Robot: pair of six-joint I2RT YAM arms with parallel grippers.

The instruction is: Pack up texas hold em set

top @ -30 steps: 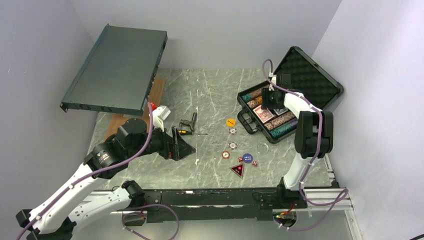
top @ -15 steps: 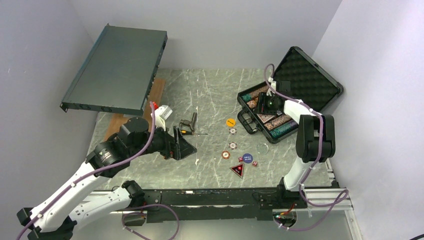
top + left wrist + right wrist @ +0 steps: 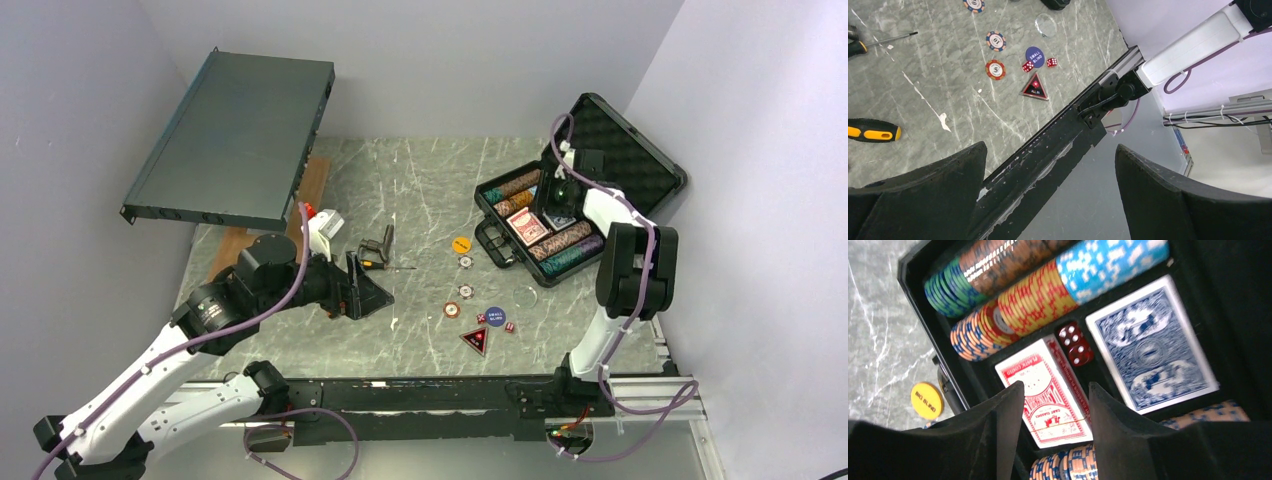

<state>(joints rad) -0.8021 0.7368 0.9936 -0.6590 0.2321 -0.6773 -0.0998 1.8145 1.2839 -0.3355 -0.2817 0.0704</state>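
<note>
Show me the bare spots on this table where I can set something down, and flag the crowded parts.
Bare: the far middle of the table, between the rack unit and the open case; also the near strip between the left gripper and the all-in button. Crowded: the loose chips and dice at centre-right, and the screwdrivers beside that gripper.

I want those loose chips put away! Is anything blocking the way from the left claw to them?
Nothing visible. Only bare table lies between the open left gripper and the loose chips. The screwdriver lies off to one side, not between them.
</note>
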